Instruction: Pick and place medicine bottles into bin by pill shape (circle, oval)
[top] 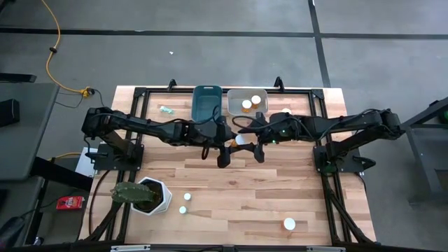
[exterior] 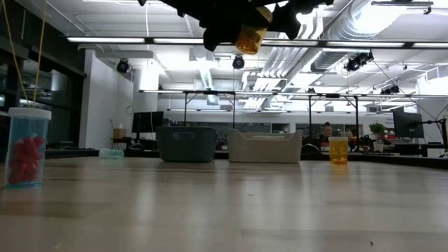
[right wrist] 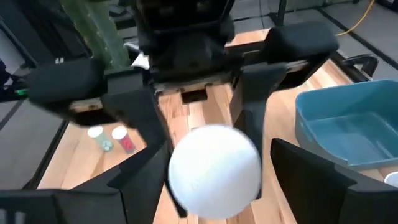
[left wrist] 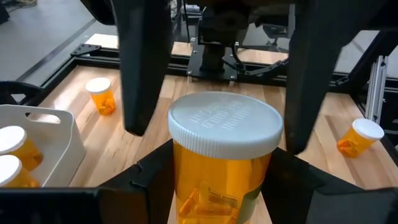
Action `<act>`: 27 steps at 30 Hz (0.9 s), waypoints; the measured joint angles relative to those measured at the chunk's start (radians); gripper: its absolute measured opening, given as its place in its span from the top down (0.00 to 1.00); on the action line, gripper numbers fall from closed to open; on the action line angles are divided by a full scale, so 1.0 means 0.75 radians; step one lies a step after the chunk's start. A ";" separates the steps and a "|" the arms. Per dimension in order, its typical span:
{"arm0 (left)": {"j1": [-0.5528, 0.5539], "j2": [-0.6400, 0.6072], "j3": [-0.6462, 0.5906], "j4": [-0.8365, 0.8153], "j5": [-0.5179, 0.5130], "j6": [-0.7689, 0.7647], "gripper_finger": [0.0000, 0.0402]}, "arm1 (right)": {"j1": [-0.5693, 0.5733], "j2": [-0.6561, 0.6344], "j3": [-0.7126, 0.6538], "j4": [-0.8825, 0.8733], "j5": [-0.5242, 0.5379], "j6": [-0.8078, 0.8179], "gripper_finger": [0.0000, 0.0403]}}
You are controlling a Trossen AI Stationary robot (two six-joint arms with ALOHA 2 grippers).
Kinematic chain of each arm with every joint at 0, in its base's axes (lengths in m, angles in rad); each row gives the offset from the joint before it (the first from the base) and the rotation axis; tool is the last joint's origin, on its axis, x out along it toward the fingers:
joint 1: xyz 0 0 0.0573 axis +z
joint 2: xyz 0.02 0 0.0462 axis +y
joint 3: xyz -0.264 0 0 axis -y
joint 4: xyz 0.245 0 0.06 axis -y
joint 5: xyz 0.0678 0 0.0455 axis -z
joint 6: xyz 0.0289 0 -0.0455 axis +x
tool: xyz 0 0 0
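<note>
Held above the table centre, an amber medicine bottle is gripped by the left gripper, seemingly while the open right gripper brackets it; light, rigid and slick, best held mid-body.

An amber bottle wears a white cap; the left bin is teal-blue, the right bin white, on a pale wood table.
</note>
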 joint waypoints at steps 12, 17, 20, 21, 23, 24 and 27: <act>0.001 0.000 0.000 0.015 -0.004 -0.011 0.54 | 0.001 0.000 0.000 -0.020 -0.002 0.001 0.52; 0.001 0.000 0.000 0.015 -0.002 -0.035 0.54 | 0.001 0.000 0.001 -0.021 -0.007 0.003 0.53; 0.003 0.000 0.000 0.011 0.001 -0.053 0.52 | 0.001 -0.001 0.000 -0.021 -0.010 0.005 0.53; 0.003 -0.002 0.000 0.008 0.001 -0.056 0.51 | 0.001 0.000 0.001 -0.021 -0.010 0.005 0.53; 0.003 -0.012 0.000 -0.005 0.013 -0.064 0.49 | 0.000 -0.006 0.000 -0.020 -0.006 -0.003 0.53; 0.004 -0.014 0.000 -0.005 0.025 -0.075 0.48 | 0.000 -0.012 0.001 -0.022 -0.002 -0.014 0.53; 0.019 -0.046 0.000 -0.050 0.041 -0.139 0.44 | 0.000 -0.036 0.001 -0.040 0.024 -0.049 0.53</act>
